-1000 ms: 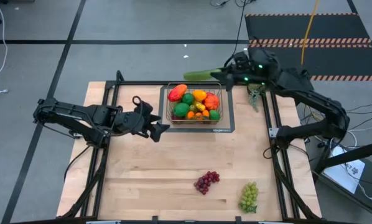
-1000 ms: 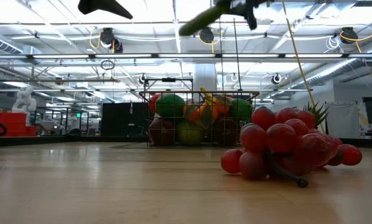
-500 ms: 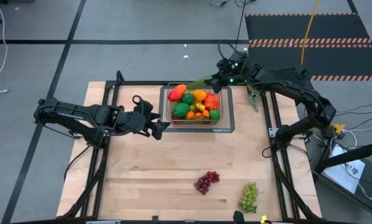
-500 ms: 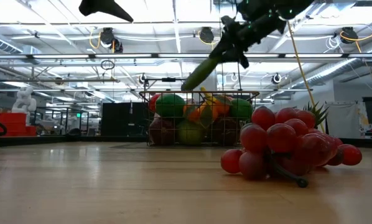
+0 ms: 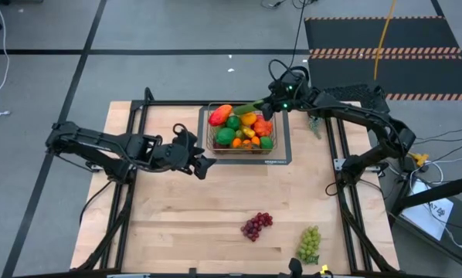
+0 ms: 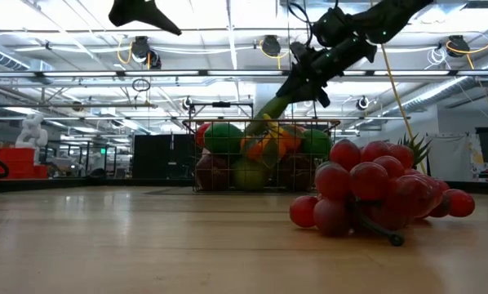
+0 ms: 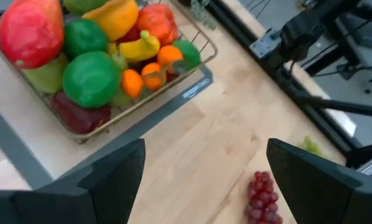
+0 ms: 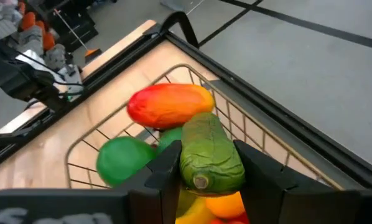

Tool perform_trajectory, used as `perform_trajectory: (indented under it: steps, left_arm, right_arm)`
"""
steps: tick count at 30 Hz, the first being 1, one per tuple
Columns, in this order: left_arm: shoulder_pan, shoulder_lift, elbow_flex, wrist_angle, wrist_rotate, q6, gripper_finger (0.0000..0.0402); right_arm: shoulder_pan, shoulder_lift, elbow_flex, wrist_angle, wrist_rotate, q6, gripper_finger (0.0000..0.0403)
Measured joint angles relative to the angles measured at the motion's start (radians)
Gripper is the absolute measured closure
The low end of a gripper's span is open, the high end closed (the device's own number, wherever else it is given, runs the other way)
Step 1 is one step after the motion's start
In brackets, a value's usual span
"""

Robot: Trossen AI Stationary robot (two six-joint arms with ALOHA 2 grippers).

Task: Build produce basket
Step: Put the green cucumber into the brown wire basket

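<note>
The wire basket (image 5: 210, 146) stands at the table's far middle on a grey mat, heaped with toy fruit: a red-orange mango (image 8: 170, 104), green limes, oranges and a banana (image 7: 139, 46). My right gripper (image 8: 211, 182) is above the basket's far right corner, shut on a green cucumber (image 5: 254, 105). My left gripper (image 5: 205, 164) hovers open just left of and nearer than the basket (image 7: 142, 102). Purple grapes (image 5: 256, 225) and green grapes (image 5: 309, 244) lie on the wood near the table's near edge. My right gripper pinches the cucumber by its stem end (image 8: 201, 180) between its two fingers (image 8: 164, 177), one on each flank. It comes from the far right, slanting downward, and the fingers lie along the cucumber. The cucumber (image 6: 270, 106) tilts down, its free end over the fruit pile beside the mango.
A spiky green pineapple-like piece (image 5: 316, 120) lies right of the basket by the right arm's rail. Dark frame rails run along both table sides. The purple grapes (image 6: 374, 192) fill the low view's foreground. Bare wood lies between the basket and the grapes.
My right gripper has carried the cucumber down from beyond the basket's far rim and toward the table's near edge. The cucumber has tipped from nearly level to slanting down over the fruit. My left gripper has shifted slightly toward the right and near edge.
</note>
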Motion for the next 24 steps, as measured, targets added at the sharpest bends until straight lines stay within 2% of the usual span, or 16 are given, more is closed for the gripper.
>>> perform_trajectory:
  steps: [10,20,24]
  left_arm:
    - [0.000,0.022,0.000,0.073,0.006,0.020,0.0066]
    - [0.000,0.021,0.000,0.094,0.038,0.005,0.0066]
    - [-0.008,0.021,0.000,0.095,0.058,-0.012,0.0066]
  right_arm:
    - [0.000,0.000,-0.064,0.009,0.035,-0.010,0.0265]
    - [-0.002,-0.007,-0.076,0.003,0.139,-0.058,0.0183]
    - [-0.009,-0.034,-0.076,-0.008,0.136,-0.051,0.0156]
